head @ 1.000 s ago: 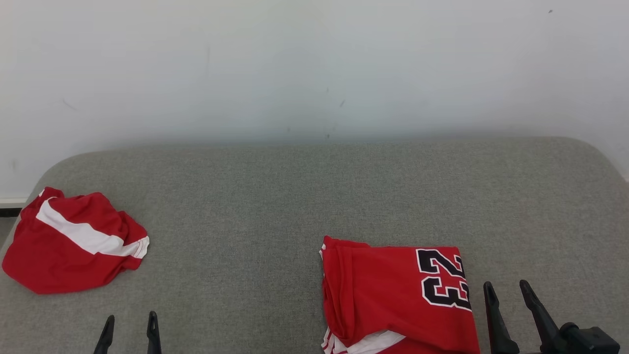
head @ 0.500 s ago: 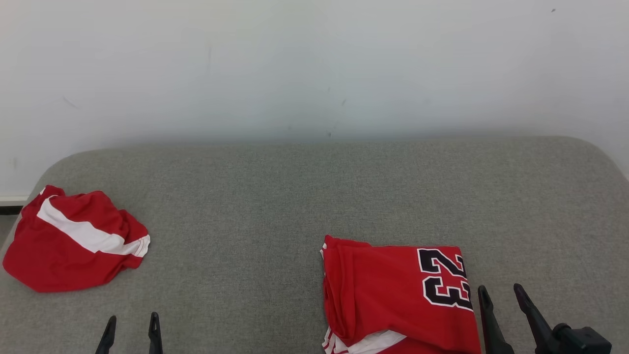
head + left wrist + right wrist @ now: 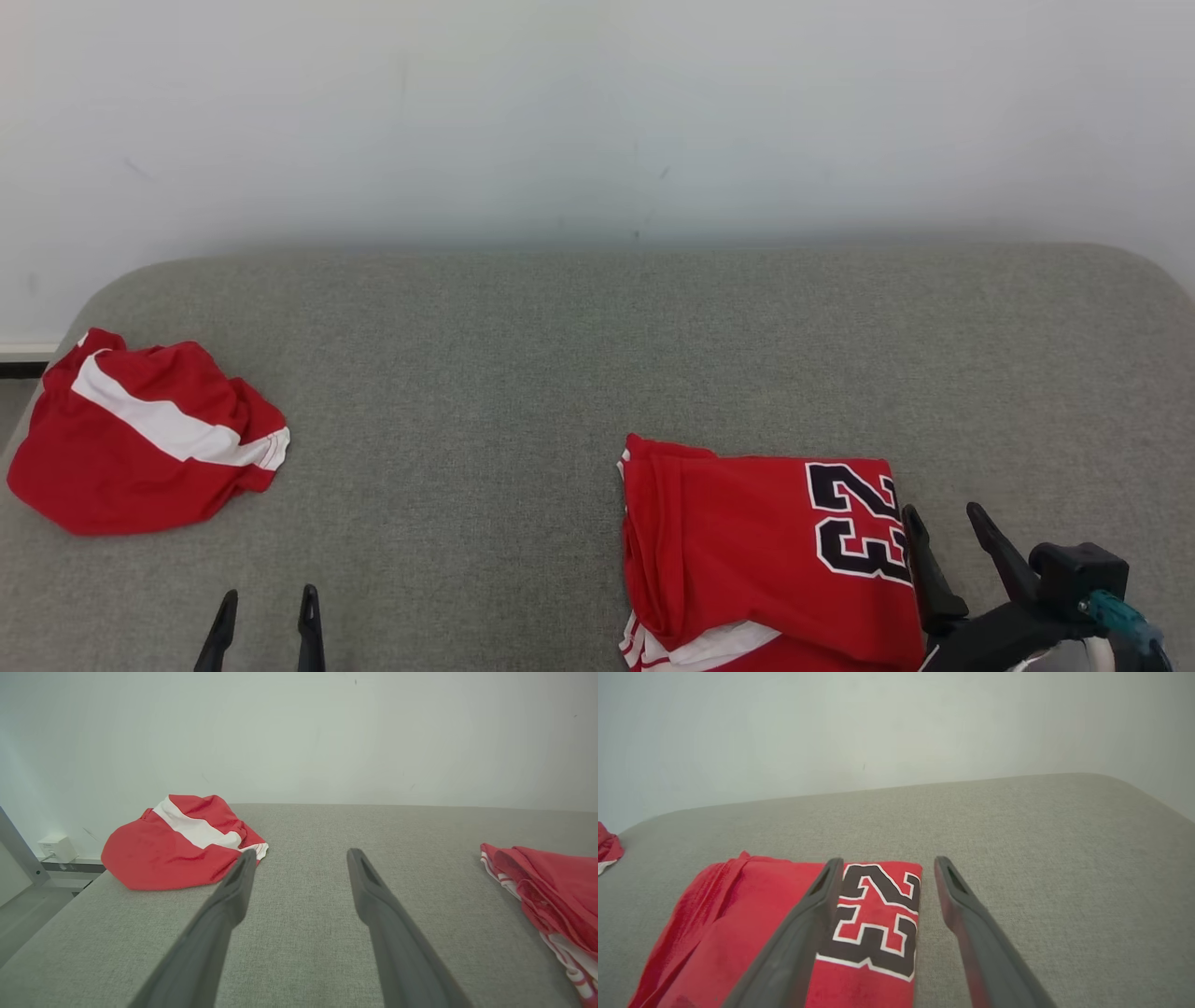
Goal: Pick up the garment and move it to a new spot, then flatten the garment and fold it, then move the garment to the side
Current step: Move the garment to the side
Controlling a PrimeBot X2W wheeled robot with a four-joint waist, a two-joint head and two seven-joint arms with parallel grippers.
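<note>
Head view: folded jersey [image 3: 747,551], red with a black, white-edged number 23 [image 3: 859,523], lying on the grey fabric tabletop [image 3: 523,373], right of centre and close to the near edge. White-striped trim peeking out along its lower left corner. Layered folds bunched along its left side, top face fairly smooth.

Right gripper [image 3: 941,510] at the lower right, just beside the jersey's right edge, fingers pointing away from the robot. Jaws spread wide, nothing gripped. Inner finger overlapping the cloth edge next to the number; cannot tell whether touching it or just above.

Right wrist view: one finger across the number, the other over bare tabletop, the jersey's right edge falling in the gap between them.

Left gripper [image 3: 266,593] at the lower left, low over bare tabletop, well apart from the folded jersey. Jaws parted, holding nothing.

Crumpled garment [image 3: 140,448], red with a broad white band, heaped near the tabletop's far left corner, well apart from both grippers.

Left wrist view: crumpled garment beyond the left fingertip, folded jersey at the right margin, grey fabric between them. Small white box [image 3: 56,848] low on the wall [image 3: 299,737] past the tabletop's left end.

Plain pale wall directly behind the tabletop's rounded far edge.
</note>
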